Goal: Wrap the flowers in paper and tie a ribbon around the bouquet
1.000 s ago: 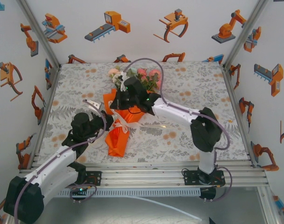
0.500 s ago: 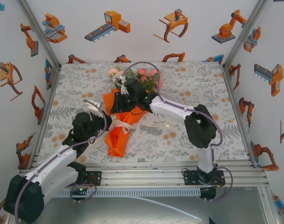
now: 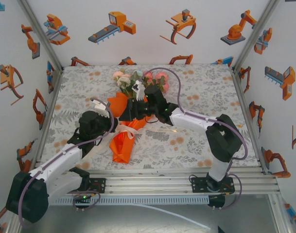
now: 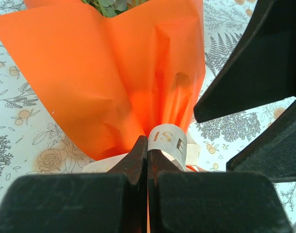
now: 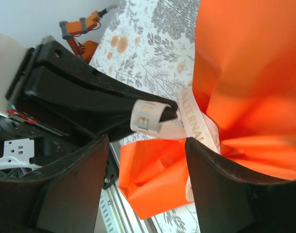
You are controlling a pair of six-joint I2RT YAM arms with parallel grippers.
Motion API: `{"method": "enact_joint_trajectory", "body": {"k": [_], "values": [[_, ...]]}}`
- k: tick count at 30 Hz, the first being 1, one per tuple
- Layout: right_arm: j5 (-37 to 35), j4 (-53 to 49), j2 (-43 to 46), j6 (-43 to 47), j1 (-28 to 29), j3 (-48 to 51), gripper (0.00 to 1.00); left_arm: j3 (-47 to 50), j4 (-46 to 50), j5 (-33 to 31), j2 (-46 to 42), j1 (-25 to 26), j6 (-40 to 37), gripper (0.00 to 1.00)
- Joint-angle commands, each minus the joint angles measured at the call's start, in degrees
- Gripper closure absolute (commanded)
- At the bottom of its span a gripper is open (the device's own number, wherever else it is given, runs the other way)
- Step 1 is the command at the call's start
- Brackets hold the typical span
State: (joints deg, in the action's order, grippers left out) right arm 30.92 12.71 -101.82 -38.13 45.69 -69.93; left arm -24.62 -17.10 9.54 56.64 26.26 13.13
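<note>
The bouquet lies mid-table: an orange paper (image 3: 121, 145) cone with the flowers (image 3: 138, 80) at its far, wide end. The cream ribbon (image 3: 124, 130) circles the cone's waist. My left gripper (image 3: 116, 127) is at that waist from the left. Its jaws (image 4: 148, 145) are shut, with a lettered ribbon (image 4: 168, 140) loop curled round the right fingertip in front of the paper (image 4: 113, 73). My right gripper (image 3: 128, 114) hovers over the cone's upper part, open. The right wrist view shows the gripper (image 5: 145, 160) wide apart, empty, with ribbon (image 5: 199, 126) and paper (image 5: 245, 63) beyond.
The leaf-print tablecloth (image 3: 201, 92) covers the table. The right gripper's black fingers (image 4: 254, 63) stand close on the right in the left wrist view. The left gripper's dark fingers (image 5: 104, 104) cross the right wrist view. The metal rail (image 3: 152, 174) runs along the near edge.
The right gripper has gone from shut to open and its arm has shifted slightly rightward, still over the paper. The left gripper stays shut at the ribbon and has barely moved.
</note>
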Motion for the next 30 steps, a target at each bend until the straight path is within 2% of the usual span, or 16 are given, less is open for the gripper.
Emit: {"method": "enact_joint_trajectory", "body": {"k": [1,5,9,11,12,16,17,21,23,24,26,29,30], "values": [[1.5,5.5,-2.0,-1.7,0.3,-2.8,0.39,-2.3,-0.9,2.1,0.8,0.2,1.0,1.00],[2.0,2.2,-3.9,-1.9,0.5,-4.6,0.51,-3.0,-1.0,2.2,1.5,0.1,1.1,1.00],[1.2,1.8,-3.7,-2.1,0.5,-3.4,0.56,-3.4,-1.4,2.7,2.0,0.2,1.3,1.00],[1.0,1.9,-3.8,-2.2,0.5,-3.4,0.61,-3.3,-2.0,3.6,2.3,0.2,1.5,1.00],[1.0,2.1,-3.9,-2.2,0.5,-3.5,0.67,-3.3,-2.2,3.9,2.3,0.1,1.6,1.00],[-0.3,2.6,-3.8,-2.3,0.2,-3.9,1.00,-3.4,-1.8,4.3,2.5,0.2,1.3,0.97],[-1.0,2.5,-3.5,-2.4,0.0,-3.7,1.00,-3.4,-1.4,4.0,2.1,0.1,1.3,0.93],[-4.3,2.0,-1.3,-2.0,-1.0,-1.3,1.00,-3.5,1.8,0.1,-1.2,-1.1,2.4,0.57],[-4.7,0.4,-0.4,-0.3,-1.1,-0.8,1.00,-3.8,5.5,-4.8,-4.0,-1.9,4.8,0.50],[-4.5,-0.3,-0.2,0.3,-1.1,-0.6,1.00,-3.9,8.4,-8.5,-5.2,-2.7,7.1,0.43],[-3.7,-0.6,0.1,0.3,-1.1,-0.2,1.00,-5.2,15.4,-12.6,-5.8,-4.7,10.9,0.40],[-2.0,-0.2,-0.2,-0.4,-1.1,-0.3,1.00,-7.2,23.9,-12.6,-2.5,-8.6,15.6,0.44],[-1.6,0.1,-0.2,-0.6,-1.1,-0.4,1.00,-7.7,25.7,-10.7,-0.8,-10.3,16.7,0.45]]}}
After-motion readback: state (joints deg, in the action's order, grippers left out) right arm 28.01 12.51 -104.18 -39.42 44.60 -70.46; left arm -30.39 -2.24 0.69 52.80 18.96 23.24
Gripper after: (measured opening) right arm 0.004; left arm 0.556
